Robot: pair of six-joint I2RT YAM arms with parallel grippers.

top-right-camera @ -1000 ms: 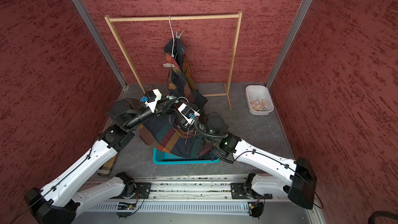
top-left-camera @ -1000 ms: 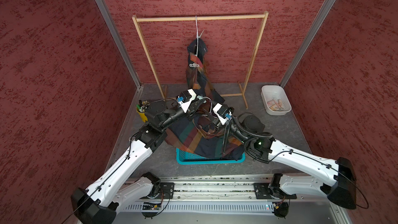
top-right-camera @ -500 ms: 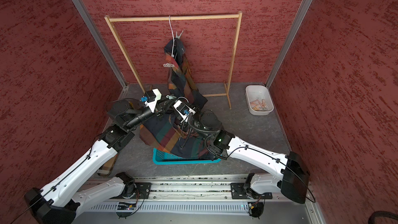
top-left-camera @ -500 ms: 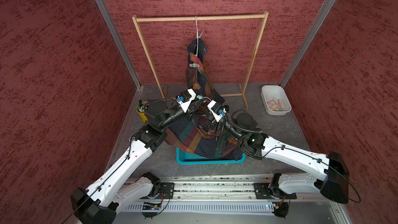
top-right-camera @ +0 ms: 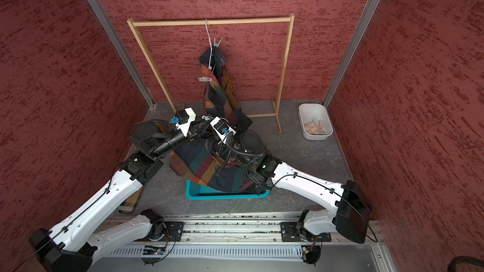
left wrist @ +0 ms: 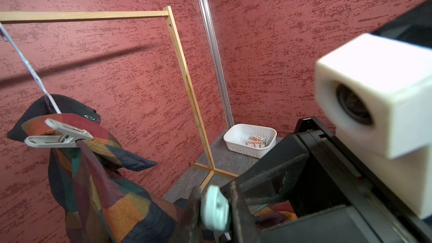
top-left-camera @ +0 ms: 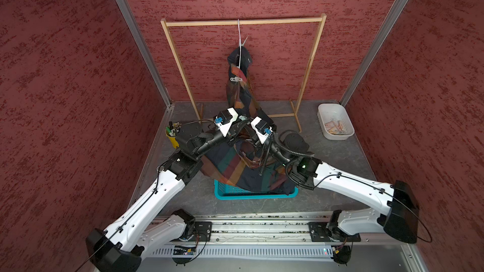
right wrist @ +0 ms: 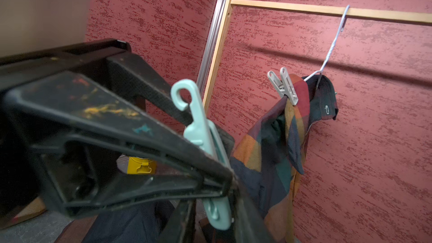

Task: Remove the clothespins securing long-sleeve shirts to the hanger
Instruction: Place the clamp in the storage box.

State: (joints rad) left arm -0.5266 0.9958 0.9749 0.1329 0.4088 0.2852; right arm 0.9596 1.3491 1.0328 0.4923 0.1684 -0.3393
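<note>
A mint green clothespin (right wrist: 203, 141) sits crosswise between my two grippers, low in front of the rack. My left gripper (left wrist: 215, 209) is shut on it, and its round end shows between those fingers. My right gripper (right wrist: 216, 220) is closing round its other end. In both top views the grippers (top-left-camera: 242, 119) (top-right-camera: 209, 121) meet tip to tip above the plaid cloth. One long-sleeve shirt (top-left-camera: 241, 92) hangs from the white wire hanger (top-left-camera: 239, 35), pinned by a whitish-grey clothespin (top-left-camera: 237, 78) (left wrist: 58, 134) (right wrist: 282, 85). Another clothespin (top-right-camera: 217, 41) sticks up by the hanger's neck.
A second plaid shirt (top-left-camera: 235, 166) lies draped over the teal basket (top-left-camera: 254, 195) under both wrists. The wooden rack (top-left-camera: 243, 23) stands at the back wall. A white tub (top-left-camera: 335, 124) holding several pegs is at the back right. A yellow cup (top-left-camera: 170, 138) stands beside the left arm.
My right gripper has swung left to meet the left gripper and narrowed its jaws round the mint green clothespin. The left arm has stayed put.
</note>
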